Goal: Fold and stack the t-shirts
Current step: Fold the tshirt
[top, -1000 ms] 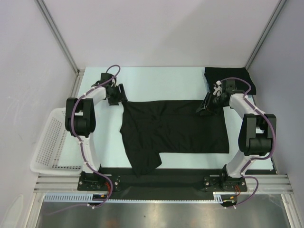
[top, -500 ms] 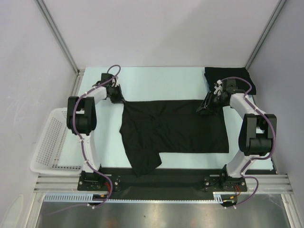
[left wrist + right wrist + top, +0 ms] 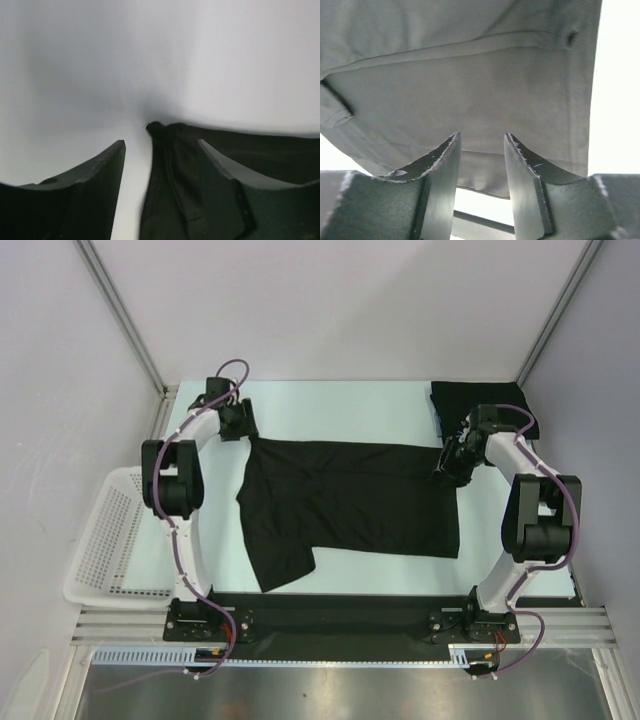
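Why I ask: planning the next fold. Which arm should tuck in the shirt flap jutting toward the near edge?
Left. The flap juts from the left end of the t-shirt; the left pincer hangs open at that end. The right pincer sits at the opposite end.

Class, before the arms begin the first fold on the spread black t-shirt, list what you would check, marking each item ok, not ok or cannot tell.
1. Spread t-shirt lies open on the table: ok, though one sleeve juts toward the near left.
2. Left fingers gripping its far-left corner: not ok. They stand apart, with fabric loose between them.
3. Right fingers gripping the far-right corner: not ok. They are apart, with nothing clamped.
4. Folded t-shirt clear of the spread one: cannot tell. The place where they come closest is hidden.
5. Basket out of the way: ok. It sits at the left, apart from the cloth.
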Available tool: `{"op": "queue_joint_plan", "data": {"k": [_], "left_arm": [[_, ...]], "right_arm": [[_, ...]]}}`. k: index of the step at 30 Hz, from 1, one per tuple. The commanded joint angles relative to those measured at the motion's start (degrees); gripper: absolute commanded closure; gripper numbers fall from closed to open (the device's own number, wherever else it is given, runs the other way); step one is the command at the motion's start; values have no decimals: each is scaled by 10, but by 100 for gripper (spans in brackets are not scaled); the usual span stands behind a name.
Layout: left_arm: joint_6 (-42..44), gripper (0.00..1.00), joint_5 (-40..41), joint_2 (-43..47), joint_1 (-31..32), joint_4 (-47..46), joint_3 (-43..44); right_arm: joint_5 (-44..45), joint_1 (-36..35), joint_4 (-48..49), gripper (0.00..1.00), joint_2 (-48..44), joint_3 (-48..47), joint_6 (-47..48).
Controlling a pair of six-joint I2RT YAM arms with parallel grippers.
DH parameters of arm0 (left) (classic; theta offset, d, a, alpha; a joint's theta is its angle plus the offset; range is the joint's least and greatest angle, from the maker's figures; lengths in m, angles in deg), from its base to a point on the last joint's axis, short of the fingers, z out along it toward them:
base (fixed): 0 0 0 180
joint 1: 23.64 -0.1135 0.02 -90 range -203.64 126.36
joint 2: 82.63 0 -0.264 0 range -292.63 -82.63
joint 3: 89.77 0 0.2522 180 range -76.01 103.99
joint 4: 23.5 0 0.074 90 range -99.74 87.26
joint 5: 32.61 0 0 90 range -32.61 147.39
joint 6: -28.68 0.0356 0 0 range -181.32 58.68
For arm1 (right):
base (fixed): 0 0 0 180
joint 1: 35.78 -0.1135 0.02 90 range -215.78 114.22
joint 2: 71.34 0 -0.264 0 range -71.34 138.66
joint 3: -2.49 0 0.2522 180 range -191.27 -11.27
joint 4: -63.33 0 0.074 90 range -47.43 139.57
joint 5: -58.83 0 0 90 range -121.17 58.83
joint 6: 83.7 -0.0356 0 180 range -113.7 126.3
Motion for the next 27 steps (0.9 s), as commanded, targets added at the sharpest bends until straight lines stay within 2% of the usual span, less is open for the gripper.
{"op": "queue_joint_plan", "data": {"k": [1,4,5,9,10,12,13,15,16,18,22,27], "left_arm": [[2,27,63,110,6,26,-36],[-4,23,97,187,28,32,-111],[-16,23,132,236,35,50,-131],[-86,26,171,383,73,102,-257],[-103,27,183,412,101,110,-321],[-163,27,207,504,142,132,-390],[-184,27,215,535,192,137,-448],[-248,28,229,597,244,159,-518],[-292,28,228,610,279,171,-536],[-328,34,218,643,305,205,-575],[-434,39,222,696,368,269,-610],[-520,41,167,737,413,250,-702]], "right_arm": [[81,1,-52,52,-14,-25,5],[122,0,-80,43,-38,-1,8],[124,0,-84,42,-45,9,5],[111,-5,-80,41,-114,76,-26],[113,-8,-77,42,-128,108,-36],[118,-23,-72,42,-162,132,-55],[125,-42,-68,42,-171,148,-58],[127,-73,-55,41,-188,165,-66],[126,-82,-51,41,-193,171,-68],[124,-98,-46,40,-201,185,-72],[114,-110,-53,40,-235,206,-88],[126,-114,-34,41,-295,256,-120]]}}
